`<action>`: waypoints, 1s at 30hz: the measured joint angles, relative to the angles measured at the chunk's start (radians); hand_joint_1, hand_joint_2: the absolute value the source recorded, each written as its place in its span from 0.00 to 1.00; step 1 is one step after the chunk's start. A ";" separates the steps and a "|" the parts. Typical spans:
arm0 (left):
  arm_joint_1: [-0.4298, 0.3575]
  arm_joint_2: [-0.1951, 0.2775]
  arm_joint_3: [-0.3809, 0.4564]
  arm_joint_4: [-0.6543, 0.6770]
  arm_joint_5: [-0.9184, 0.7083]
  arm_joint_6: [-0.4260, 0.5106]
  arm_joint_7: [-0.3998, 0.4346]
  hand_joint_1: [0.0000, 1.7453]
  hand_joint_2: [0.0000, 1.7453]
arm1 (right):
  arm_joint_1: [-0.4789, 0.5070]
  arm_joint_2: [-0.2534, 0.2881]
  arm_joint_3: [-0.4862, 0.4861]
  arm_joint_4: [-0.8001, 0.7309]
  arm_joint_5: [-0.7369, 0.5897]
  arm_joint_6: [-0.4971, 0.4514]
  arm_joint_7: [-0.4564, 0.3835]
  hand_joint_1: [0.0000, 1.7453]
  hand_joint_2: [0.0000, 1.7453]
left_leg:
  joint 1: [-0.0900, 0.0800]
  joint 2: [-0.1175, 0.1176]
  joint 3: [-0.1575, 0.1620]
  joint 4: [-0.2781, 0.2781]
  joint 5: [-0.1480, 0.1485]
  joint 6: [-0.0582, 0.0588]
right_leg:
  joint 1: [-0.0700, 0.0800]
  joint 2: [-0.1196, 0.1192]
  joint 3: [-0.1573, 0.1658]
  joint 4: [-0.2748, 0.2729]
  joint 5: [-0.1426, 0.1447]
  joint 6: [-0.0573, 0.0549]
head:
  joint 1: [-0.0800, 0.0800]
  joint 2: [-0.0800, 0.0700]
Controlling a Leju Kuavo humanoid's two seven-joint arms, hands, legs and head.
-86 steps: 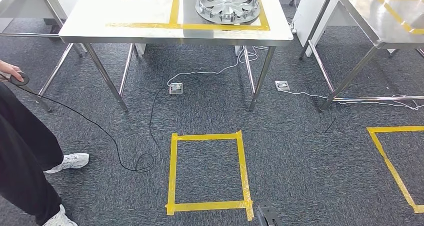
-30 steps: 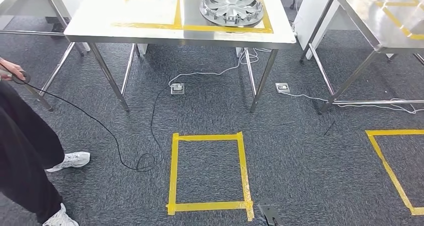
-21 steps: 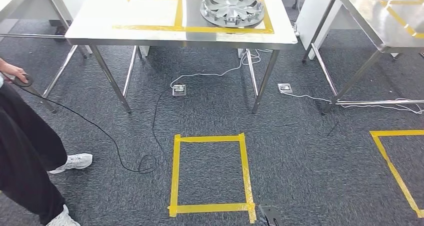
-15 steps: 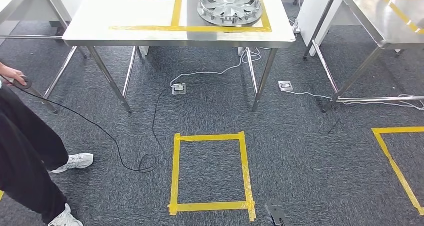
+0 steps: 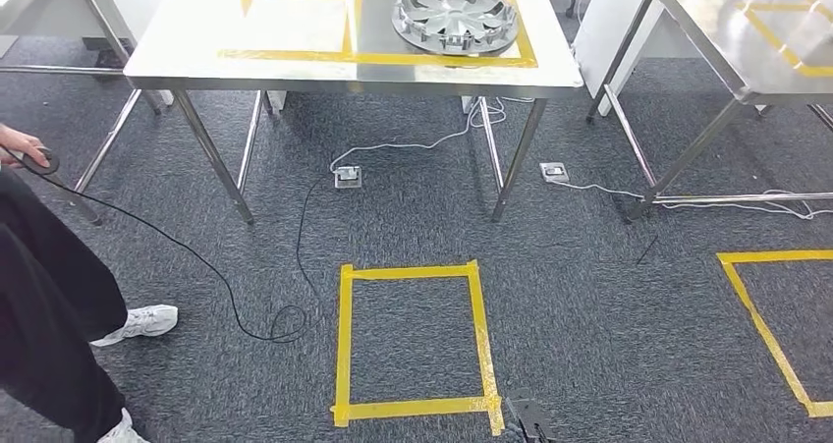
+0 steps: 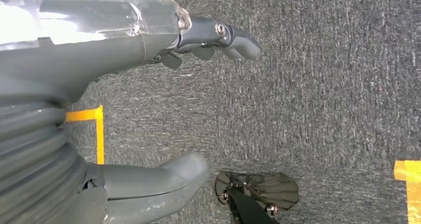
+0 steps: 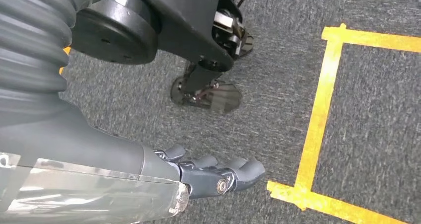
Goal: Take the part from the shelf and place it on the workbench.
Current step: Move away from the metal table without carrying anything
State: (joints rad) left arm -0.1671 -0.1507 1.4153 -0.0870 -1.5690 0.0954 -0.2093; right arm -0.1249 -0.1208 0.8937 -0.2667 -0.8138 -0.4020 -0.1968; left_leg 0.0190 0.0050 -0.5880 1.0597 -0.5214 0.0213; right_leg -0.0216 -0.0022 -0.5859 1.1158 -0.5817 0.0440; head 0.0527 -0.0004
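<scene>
Part [image 5: 456, 14]: one silver, round, wheel-cover-like disc with radial spokes and raised tabs round its rim. Lies flat on the steel desk [image 5: 196, 40], inside a yellow tape outline [image 5: 432, 58] marked on the desktop; a second taped outline sits beside it on the same desk. Position relative to the hands: well apart from both, far ahead of them and above their level, neither hand touching it.

Left hand [image 6: 149, 110]: hangs low over the dark grey carpet [image 5: 570, 305]; thumb and darker fingers [image 6: 233, 37] spread apart, nothing between them, empty. Yellow floor tape lies just past the wrist.

Right hand [image 7: 164, 169]: likewise low over the carpet; fingers [image 7: 238, 174] extended and loosely apart, holding nothing. A corner of a yellow tape square [image 7: 317, 134] lies on the floor just beyond its fingertips.

Floor markings: one yellow tape square [image 5: 411, 340] directly ahead on the carpet, between the hands and the desk; part of another square [image 5: 766, 325] off toward the right hand's side.

Second steel desk [image 5: 727, 30]: toward the right hand's side, also taped in yellow.

Cables: black cable [image 5: 196, 256] trails across the carpet toward the left hand's side; white cables [image 5: 413, 146] run under the desk to floor sockets [image 5: 346, 176].

Person [image 5: 49, 296]: stands on the left hand's side, dark trousers, white shoe [image 5: 142, 322], own hand holding a small dark round object joined to the black cable.
</scene>
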 joint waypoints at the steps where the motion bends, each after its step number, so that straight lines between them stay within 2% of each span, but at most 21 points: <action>1: 0.000 0.000 0.000 0.000 0.000 0.000 0.000 0.00 1.00 | 0.000 0.000 0.000 0.000 -0.001 0.000 0.000 0.00 1.00 | -0.003 0.001 0.000 0.000 -0.001 0.004 | 0.001 0.000 -0.032 0.068 -0.033 0.000 | 0.007 0.000; 2: 0.000 0.000 0.000 0.000 0.000 0.000 0.000 0.00 1.00 | 0.001 0.000 0.000 0.000 -0.002 0.000 0.000 0.00 0.75 | -0.006 0.001 0.000 0.000 -0.001 0.006 | 0.002 0.000 -0.065 0.136 -0.060 0.000 | 0.013 0.000; 3: 0.001 0.000 0.000 0.000 0.000 0.000 0.000 0.00 1.00 | 0.003 0.000 0.000 0.000 -0.002 0.000 0.000 0.00 0.50 | -0.010 0.002 0.000 0.000 -0.002 0.008 | 0.003 0.000 -0.089 0.184 -0.071 -0.004 | 0.018 0.000; 4: 0.001 0.000 0.000 0.000 0.000 0.000 0.000 0.00 1.00 | 0.004 0.000 0.000 0.000 -0.002 0.000 0.000 0.00 0.25 | -0.014 0.001 0.002 0.000 -0.003 0.010 | 0.006 0.000 -0.097 0.197 -0.062 -0.009 | 0.022 0.000; 5: 0.001 0.000 0.000 0.000 0.000 0.000 0.000 0.00 1.00 | 0.004 0.000 0.000 0.000 -0.002 0.000 0.000 0.00 0.00 | -0.019 0.001 0.004 0.000 -0.004 0.011 | 0.009 0.001 -0.088 0.171 -0.034 -0.018 | 0.027 0.000; 7: 0.000 -0.002 0.000 0.000 0.000 0.000 0.000 0.00 1.00 | 0.003 -0.002 0.001 0.000 -0.002 0.000 0.000 0.00 0.00 | -0.026 0.000 0.010 0.000 -0.006 0.014 | 0.022 0.002 -0.033 0.046 0.038 -0.048 | 0.033 0.000; 8: -0.001 -0.004 0.000 0.000 0.000 0.000 0.000 0.00 1.00 | 0.003 -0.003 0.001 0.000 -0.003 0.000 0.000 0.00 0.00 | -0.028 -0.001 0.011 0.000 -0.007 0.014 | 0.028 0.002 -0.007 -0.013 0.062 -0.063 | 0.030 0.000; 10: -0.001 -0.007 0.000 0.000 0.000 0.000 0.000 0.00 1.00 | 0.002 -0.007 0.001 0.000 -0.004 0.000 0.000 0.00 0.00 | -0.027 -0.002 0.008 -0.001 -0.006 0.010 | 0.037 0.002 0.018 -0.069 0.069 -0.079 | 0.027 0.000; 11: -0.001 -0.007 0.000 0.000 0.000 0.000 0.000 0.00 1.00 | 0.002 -0.007 0.002 0.000 -0.004 0.000 -0.001 0.00 0.00 | -0.026 -0.002 0.006 -0.003 -0.004 0.006 | 0.039 0.001 0.021 -0.079 0.070 -0.080 | 0.028 0.000; 13: -0.001 -0.008 0.000 0.000 0.000 0.000 0.000 0.00 1.00 | 0.002 -0.007 0.002 -0.001 -0.005 0.000 -0.001 0.00 0.00 | -0.025 -0.002 0.003 0.002 -0.010 -0.003 | 0.034 -0.002 0.031 -0.105 0.080 -0.076 | 0.033 0.000; 14: -0.001 -0.007 0.000 0.000 0.000 0.000 0.000 0.00 1.00 | 0.002 -0.007 0.002 -0.002 -0.005 0.000 -0.001 0.00 0.00 | -0.025 -0.004 -0.007 0.023 -0.025 -0.009 | 0.029 -0.004 0.038 -0.119 0.087 -0.074 | 0.031 0.000; 17: -0.001 -0.005 0.000 0.000 0.000 0.000 0.000 0.00 1.00 | 0.001 -0.005 0.001 -0.003 -0.006 0.000 -0.002 0.00 0.00 | -0.017 -0.007 -0.078 0.174 -0.105 -0.026 | 0.022 -0.008 0.046 -0.133 0.094 -0.070 | 0.010 0.000; 18: 0.000 -0.004 0.000 -0.001 0.000 0.000 0.000 0.00 1.00 | 0.002 -0.005 0.001 -0.003 -0.006 0.000 -0.002 0.00 0.00 | -0.012 -0.007 -0.100 0.217 -0.118 -0.031 | 0.022 -0.008 0.046 -0.132 0.093 -0.069 | 0.003 0.000; 19: 0.001 -0.003 0.000 -0.001 0.000 0.000 0.000 0.00 1.00 | 0.002 -0.004 0.002 -0.003 -0.007 0.000 -0.002 0.00 0.00 | -0.008 -0.007 -0.109 0.232 -0.114 -0.036 | 0.020 -0.008 0.047 -0.130 0.091 -0.066 | -0.003 0.000; 20: 0.001 -0.002 0.000 -0.001 0.000 0.000 0.000 0.00 1.00 | 0.003 -0.003 0.002 -0.003 -0.008 0.000 -0.002 0.00 0.00 | -0.003 -0.005 -0.101 0.213 -0.091 -0.041 | 0.018 -0.008 0.047 -0.128 0.089 -0.062 | -0.006 0.000; 22: 0.001 -0.001 0.000 -0.001 0.000 0.000 0.000 0.00 1.00 | 0.003 -0.002 0.002 -0.003 -0.008 0.000 -0.002 0.00 0.00 | 0.003 -0.002 -0.046 0.102 -0.029 -0.049 | 0.013 -0.007 0.048 -0.117 0.080 -0.050 | -0.012 0.000; 23: 0.000 -0.001 0.000 -0.001 0.000 0.000 0.000 0.00 1.00 | 0.002 -0.002 0.002 -0.003 -0.009 -0.001 -0.002 0.00 0.00 | 0.004 -0.001 -0.020 0.050 -0.009 -0.048 | 0.012 -0.006 0.047 -0.108 0.074 -0.041 | -0.017 0.000; 24: 0.000 -0.001 0.000 -0.001 0.000 0.000 0.000 0.00 1.00 | 0.001 -0.002 0.002 -0.003 -0.009 -0.001 -0.002 0.00 0.00 | 0.004 -0.001 -0.003 0.016 -0.001 -0.043 | 0.013 -0.005 0.046 -0.102 0.069 -0.034 | -0.019 0.000; 26: 0.001 -0.002 0.000 -0.001 0.000 0.000 -0.001 0.00 1.00 | 0.000 -0.003 0.002 -0.003 -0.010 -0.002 -0.003 0.00 0.00 | 0.000 -0.002 0.004 0.002 -0.004 -0.026 | 0.014 -0.003 0.045 -0.097 0.066 -0.023 | -0.019 0.000; 28: 0.002 -0.002 0.000 -0.001 0.000 0.000 0.000 0.00 1.00 | 0.000 -0.002 0.002 -0.003 -0.009 -0.001 -0.003 0.00 0.50 | -0.001 -0.002 0.004 0.001 -0.002 -0.012 | 0.011 -0.002 0.044 -0.094 0.061 -0.015 | -0.012 0.000; 30: 0.001 -0.002 0.000 -0.001 0.000 0.000 -0.001 0.00 1.00 | 0.000 -0.002 0.003 -0.004 -0.009 -0.001 -0.003 0.00 1.00 | 0.001 -0.001 0.004 -0.002 0.000 -0.002 | 0.009 -0.002 0.019 -0.038 0.022 -0.008 | -0.001 0.000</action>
State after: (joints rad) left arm -0.1657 -0.1523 1.4153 -0.0881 -1.5690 0.0954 -0.2100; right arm -0.1250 -0.1227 0.8969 -0.2709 -0.8228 -0.4031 -0.1999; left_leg 0.0196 0.0041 -0.5840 1.0580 -0.5215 0.0197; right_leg -0.0127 -0.0042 -0.5670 1.0780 -0.5599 0.0360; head 0.0513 -0.0004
